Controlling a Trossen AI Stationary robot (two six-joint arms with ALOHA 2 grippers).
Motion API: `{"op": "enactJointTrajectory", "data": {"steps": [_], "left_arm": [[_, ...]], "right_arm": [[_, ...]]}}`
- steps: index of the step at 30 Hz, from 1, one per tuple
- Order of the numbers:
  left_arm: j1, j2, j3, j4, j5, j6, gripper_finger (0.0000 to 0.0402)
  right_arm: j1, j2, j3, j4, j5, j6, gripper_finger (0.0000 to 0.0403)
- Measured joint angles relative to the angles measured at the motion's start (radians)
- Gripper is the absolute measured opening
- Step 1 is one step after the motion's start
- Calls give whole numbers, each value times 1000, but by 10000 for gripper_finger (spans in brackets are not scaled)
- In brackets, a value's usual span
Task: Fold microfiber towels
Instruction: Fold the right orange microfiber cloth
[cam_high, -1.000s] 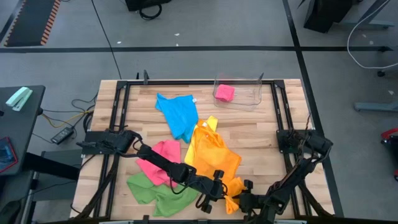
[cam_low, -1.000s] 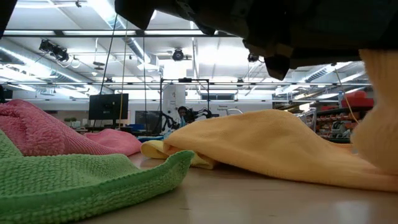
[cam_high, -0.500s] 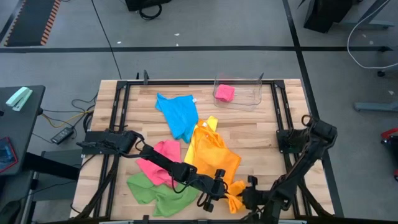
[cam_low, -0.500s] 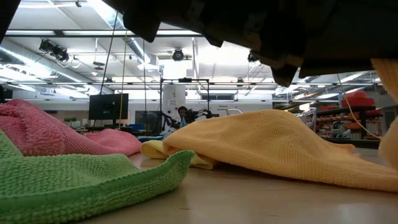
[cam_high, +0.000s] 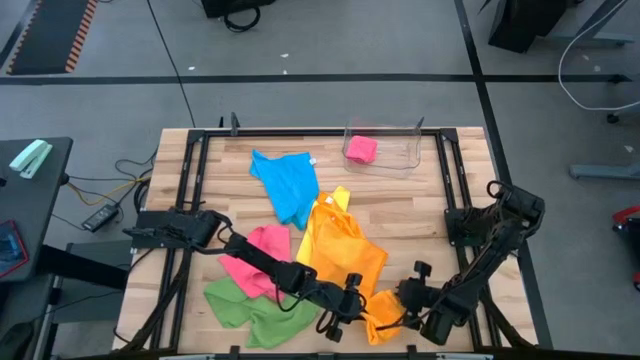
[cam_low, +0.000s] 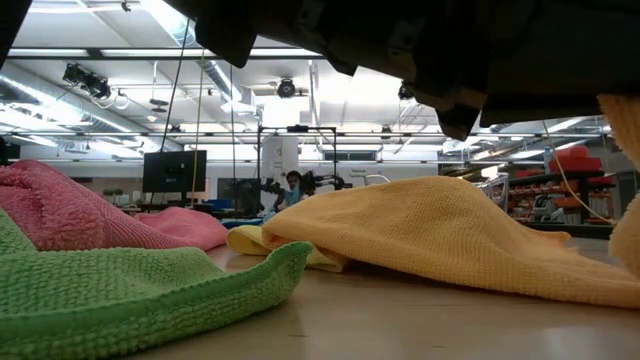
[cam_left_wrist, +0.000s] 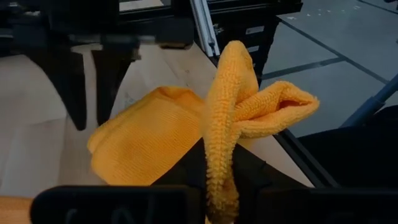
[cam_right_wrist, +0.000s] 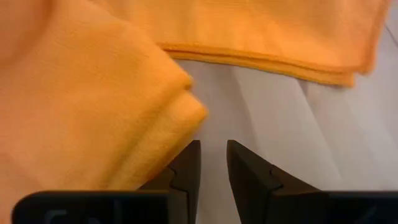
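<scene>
The orange towel (cam_high: 340, 250) lies spread at the table's middle, its near corner bunched up (cam_high: 383, 315). My left gripper (cam_left_wrist: 217, 190) reaches in from the left and is shut on that bunch. My right gripper (cam_right_wrist: 212, 155) hangs just right of the bunch (cam_high: 400, 302), slanting down. Its fingers stand a narrow gap apart over bare wood, with nothing between them. A yellow towel (cam_high: 338, 198) pokes out from under the orange one. The pink (cam_high: 262, 250), green (cam_high: 245, 305) and blue (cam_high: 287, 182) towels lie flat to the left and beyond. My left gripper pinches a bunched fold of the orange towel near its near corner (cam_left_wrist: 219, 158) between its two fingers, several layers thick. The fingers come nearly level from the table's left. The bunch (cam_left_wrist: 236, 87) stands up above the fingers, and the rest of the towel (cam_left_wrist: 149, 137) lies on the table.
A clear bin (cam_high: 405, 160) with a folded pink towel (cam_high: 361, 149) stands at the far edge. Black frame rails (cam_high: 450, 180) run along both sides of the table. Bare wood (cam_high: 420, 220) lies right of the orange towel.
My right gripper has drawn up and back from the table's near edge, toward the far right, and has tipped less steeply. The orange towel's near corner has gone from a thin strand to a wider bunch held up by my left gripper.
</scene>
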Motion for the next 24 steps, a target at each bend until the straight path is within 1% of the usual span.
{"op": "enactJointTrajectory", "data": {"steps": [4,8,11,20,24], "left_arm": [[-2,4,0,-1,0,-1,50],[-3,4,0,5,0,0,43],[5,4,0,20,1,0,40],[26,4,0,47,0,8,50],[42,4,33,44,-2,31,44]], "right_arm": [[21,0,-41,55,3,31,80],[28,-5,-101,178,13,27,74],[29,-6,-123,229,26,29,71],[25,-4,-122,242,18,19,67],[23,-3,-122,242,15,19,67]]}}
